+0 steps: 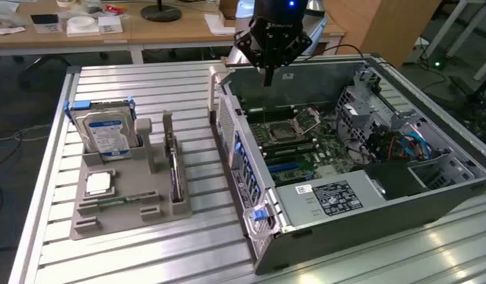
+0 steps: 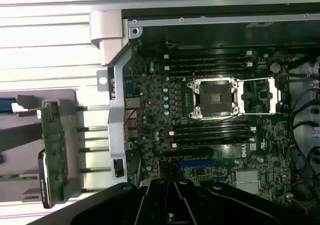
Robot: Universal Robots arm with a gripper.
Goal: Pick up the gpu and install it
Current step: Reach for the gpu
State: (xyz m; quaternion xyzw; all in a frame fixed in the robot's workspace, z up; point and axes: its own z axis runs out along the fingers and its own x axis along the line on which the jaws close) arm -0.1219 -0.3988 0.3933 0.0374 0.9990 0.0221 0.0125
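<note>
Nearest to me, the slatted table (image 1: 132, 260) carries two things side by side. A grey holder (image 1: 117, 220) sits on the exterior view's left, and an open case (image 1: 369, 231) on its right lies on its side with the inside facing up.

(a) Holder. At its near end a stick (image 1: 117, 201) lies flat, with a chip (image 1: 99, 183) flat just behind it. The gpu (image 1: 174, 177) stands on edge in a slot along the side of the holder that faces the case, untouched and not yet lifted. From the wrist, the gpu (image 2: 54, 155) shows edge-on, just outside the case wall. At the far end a drive (image 1: 109, 135) with a blue-white label stands upright.

(b) Case. The board (image 1: 294, 145) lies on the case floor. Its socket (image 2: 215, 97) has the clamp frame swung open and sits between rows of dark memory slots. A blue slot (image 2: 196, 162) lies close to the fingers.

(c) Gripper (image 1: 268, 83). It hangs over the far end of the case, pointing down, above the board and well apart from the gpu. I read its fingers as clenched together with nothing between them. From the wrist, the gripper (image 2: 172, 197) is a dark mass over the board.

(d) Beyond the table, a wooden desk (image 1: 172, 32) holds a black lamp base (image 1: 161, 12).
</note>
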